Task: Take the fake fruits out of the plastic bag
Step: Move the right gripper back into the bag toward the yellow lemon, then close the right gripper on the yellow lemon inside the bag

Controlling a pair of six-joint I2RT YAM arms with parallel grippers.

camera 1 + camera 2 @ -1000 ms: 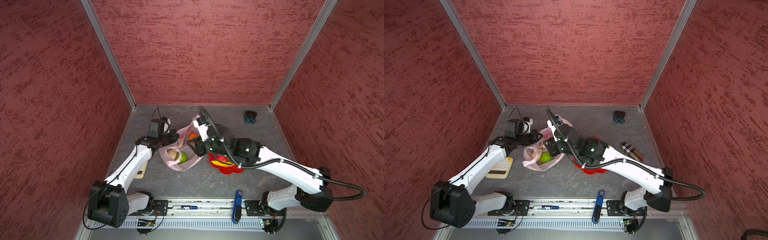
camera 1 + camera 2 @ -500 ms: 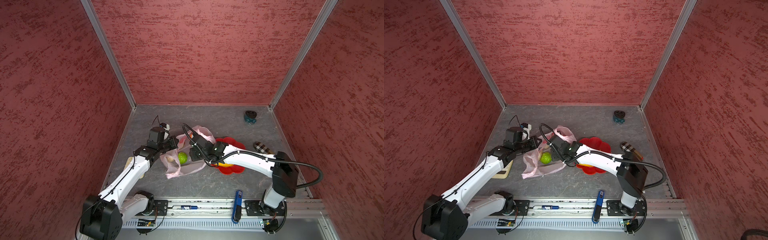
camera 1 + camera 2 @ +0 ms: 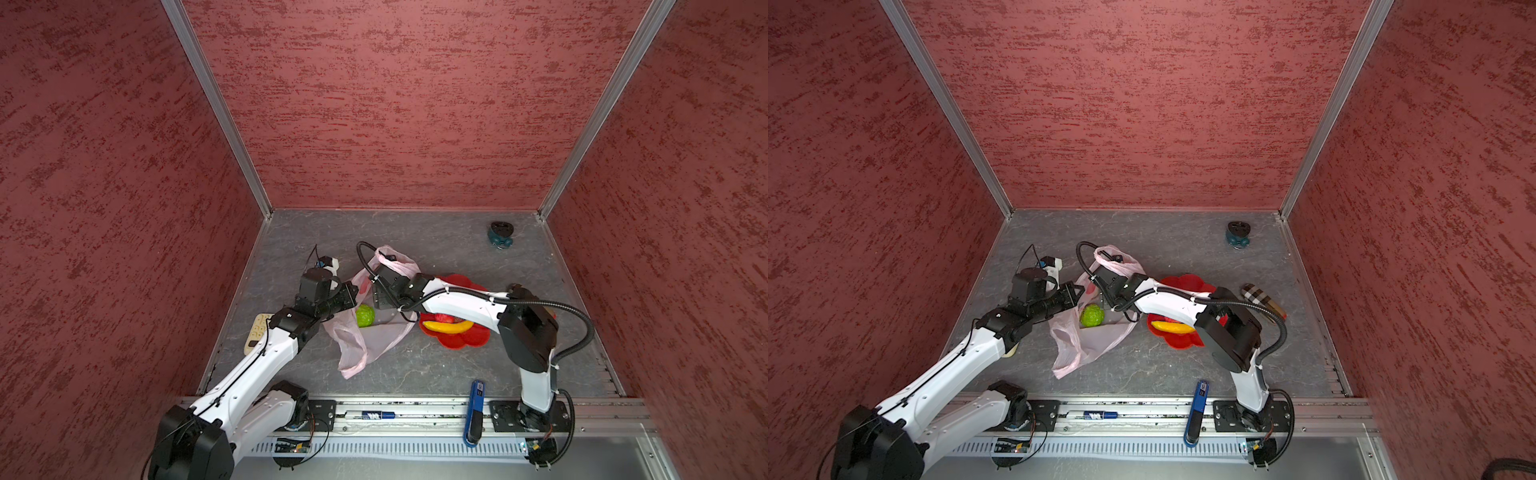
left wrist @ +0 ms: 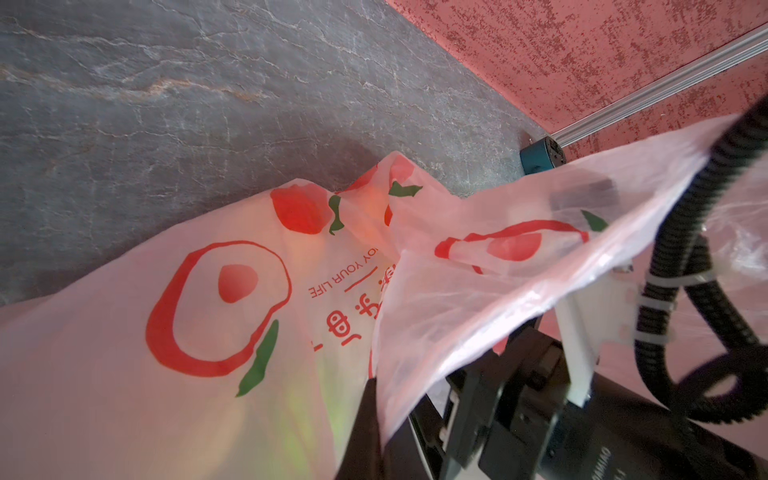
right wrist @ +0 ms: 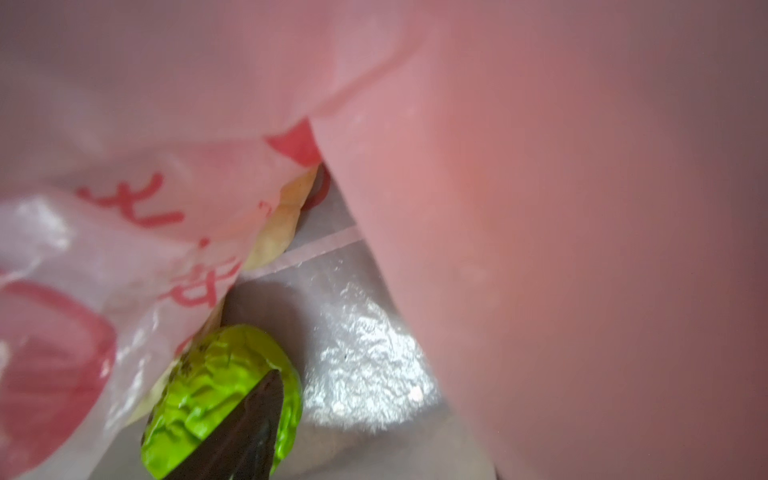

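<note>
1 bumpy green fruit [image 3: 365, 316] lies inside the plastic bag [image 3: 360, 347], which sprawls crumpled on the grey desk [image 3: 436, 374] beside the red flower-shaped dish [image 3: 463, 343]. The left jaws pinch the bag's raised edge. The right jaws reach into its mouth, 1 dark finger [image 5: 245, 424] in front of the fruit; pink film hides most of the rest, but they are well open. 1 yellow banana [image 3: 448, 327] lies in the dish.

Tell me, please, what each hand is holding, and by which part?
The left hand pinches the plastic bag by its mouth rim. The right hand, inside the bag, seems to hold nothing.
</note>
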